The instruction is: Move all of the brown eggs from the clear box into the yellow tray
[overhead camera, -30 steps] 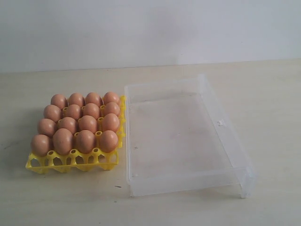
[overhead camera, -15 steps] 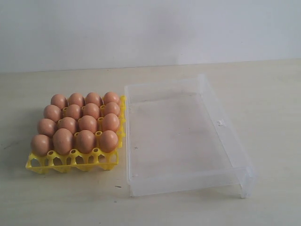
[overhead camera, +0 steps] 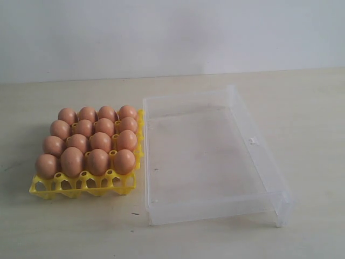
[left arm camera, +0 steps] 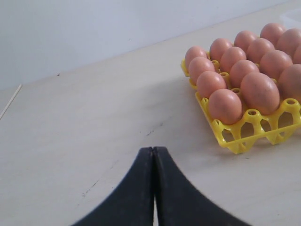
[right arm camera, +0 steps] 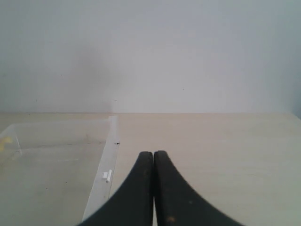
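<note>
Several brown eggs (overhead camera: 101, 142) fill the cups of the yellow tray (overhead camera: 81, 184) at the left of the exterior view; the tray's front row of cups holds eggs too. The clear box (overhead camera: 253, 141) lies just right of the tray with no eggs inside. Neither arm shows in the exterior view. In the left wrist view, my left gripper (left arm camera: 154, 149) is shut with nothing in it, short of the yellow tray (left arm camera: 235, 141) and its brown eggs (left arm camera: 225, 105). My right gripper (right arm camera: 153, 153) is shut with nothing in it, high over the table, well short of the clear box (right arm camera: 106, 160) and its latch tab.
Everything rests on a pale wooden table (overhead camera: 54, 226) that meets a plain white wall (overhead camera: 172, 32) at the back. A small dark speck (overhead camera: 134, 214) lies near the box's front left corner.
</note>
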Robot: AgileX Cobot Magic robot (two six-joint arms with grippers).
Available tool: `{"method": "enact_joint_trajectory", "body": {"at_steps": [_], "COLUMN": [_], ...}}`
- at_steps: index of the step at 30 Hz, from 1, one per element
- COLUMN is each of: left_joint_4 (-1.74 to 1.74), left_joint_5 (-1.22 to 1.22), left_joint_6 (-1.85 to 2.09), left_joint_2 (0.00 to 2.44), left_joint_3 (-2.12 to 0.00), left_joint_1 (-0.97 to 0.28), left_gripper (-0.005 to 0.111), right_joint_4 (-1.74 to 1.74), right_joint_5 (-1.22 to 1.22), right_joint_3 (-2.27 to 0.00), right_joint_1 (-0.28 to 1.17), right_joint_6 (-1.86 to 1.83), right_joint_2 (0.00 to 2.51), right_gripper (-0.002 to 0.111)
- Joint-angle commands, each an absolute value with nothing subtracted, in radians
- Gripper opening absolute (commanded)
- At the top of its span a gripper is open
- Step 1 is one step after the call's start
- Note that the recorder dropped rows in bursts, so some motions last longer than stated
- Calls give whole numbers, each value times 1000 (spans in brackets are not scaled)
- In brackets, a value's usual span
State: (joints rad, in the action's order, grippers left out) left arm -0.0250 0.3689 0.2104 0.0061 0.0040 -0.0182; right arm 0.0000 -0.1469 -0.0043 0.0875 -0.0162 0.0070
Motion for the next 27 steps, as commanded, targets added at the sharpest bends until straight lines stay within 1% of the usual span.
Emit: {"method": "enact_joint_trajectory", "body": {"at_steps": [1, 27], "left_joint_4": [-25, -25], "left_joint_5": [361, 361], "left_joint_6": [206, 206], "left_joint_2": [0, 0], "left_joint_3": [0, 0], "left_joint_1": [-20, -20], "left_gripper": [0, 0], "right_joint_4": [0, 0], "right_joint_5": [-147, -147], "right_joint_3": [0, 0], "right_joint_1": [82, 58], "right_joint_6": [-15, -15], "right_joint_2": [0, 0], "right_gripper": [0, 0]}}
